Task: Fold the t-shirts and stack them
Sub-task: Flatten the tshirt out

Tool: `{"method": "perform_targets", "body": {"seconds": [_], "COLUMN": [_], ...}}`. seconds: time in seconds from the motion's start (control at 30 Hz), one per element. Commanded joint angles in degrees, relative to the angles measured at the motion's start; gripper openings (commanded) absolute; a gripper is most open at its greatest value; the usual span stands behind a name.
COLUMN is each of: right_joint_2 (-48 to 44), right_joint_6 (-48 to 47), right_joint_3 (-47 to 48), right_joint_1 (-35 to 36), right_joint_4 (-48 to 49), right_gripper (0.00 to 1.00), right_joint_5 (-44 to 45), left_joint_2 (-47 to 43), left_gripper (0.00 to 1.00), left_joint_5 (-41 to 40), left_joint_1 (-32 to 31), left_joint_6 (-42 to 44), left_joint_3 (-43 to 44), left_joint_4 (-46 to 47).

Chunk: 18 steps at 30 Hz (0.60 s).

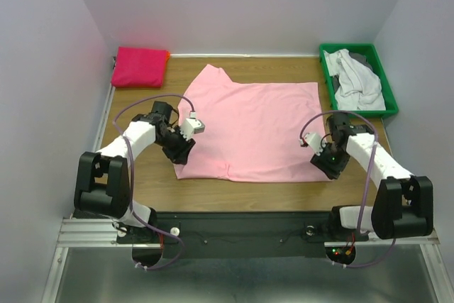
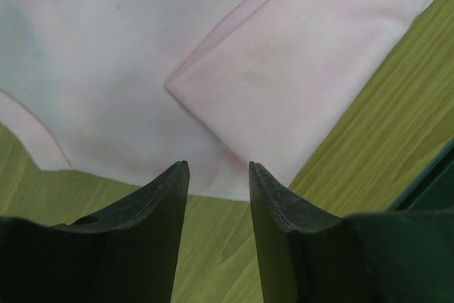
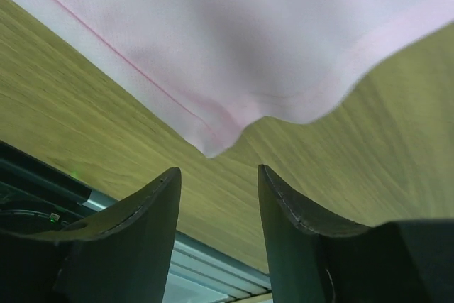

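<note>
A light pink t-shirt point(image 1: 252, 129) lies spread flat on the wooden table, one sleeve pointing to the back left. My left gripper point(image 1: 183, 154) is open at its near left corner. In the left wrist view the left gripper point(image 2: 218, 169) has the shirt's hem point(image 2: 220, 186) between its fingertips, with bare wood only below it, and a folded-in sleeve point(image 2: 298, 83) lies just past the tips. My right gripper point(image 1: 328, 168) is open at the near right corner. In the right wrist view the right gripper point(image 3: 218, 173) stands just short of the corner point(image 3: 213, 148). A folded hot pink t-shirt point(image 1: 140, 66) sits at the back left.
A green bin point(image 1: 385, 81) at the back right holds crumpled white and grey t-shirts point(image 1: 355, 83). White walls close in the table on three sides. The table's near edge and a metal rail point(image 3: 213, 267) show right below the right gripper.
</note>
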Motion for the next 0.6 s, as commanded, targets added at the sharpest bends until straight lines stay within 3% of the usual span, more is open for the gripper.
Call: {"method": "perform_targets", "body": {"seconds": [0.0,0.33,0.4,0.43,0.57], "right_joint_2": [-3.4,3.1,4.1,4.7,6.6], "right_joint_6": [1.8,6.4,6.6,6.7,7.5], "right_joint_3": [7.3,13.4,13.6,13.6,14.2], "right_joint_1": [-0.5,-0.5,-0.6,-0.8,-1.3], "right_joint_4": [-3.4,-4.1,-3.6,-3.3,-1.8], "right_gripper": [0.55,0.54,0.54,0.54,0.53], "right_joint_5": [-5.7,-10.1,-9.7,-9.6,-8.7], "left_joint_2": [1.8,11.3,11.5,11.3,6.7], "left_gripper": [0.52,0.49,0.40,0.28,0.11], "left_joint_5": [4.6,5.6,6.5,8.1,12.0], "left_joint_1": [-1.3,-2.0,-2.2,-2.2,-2.3], "left_joint_6": [-0.5,-3.5,-2.6,-1.6,5.9], "left_joint_3": [3.4,7.9,8.5,8.9,9.1], "left_joint_4": [-1.6,-0.1,-1.0,-1.6,-7.6]}}
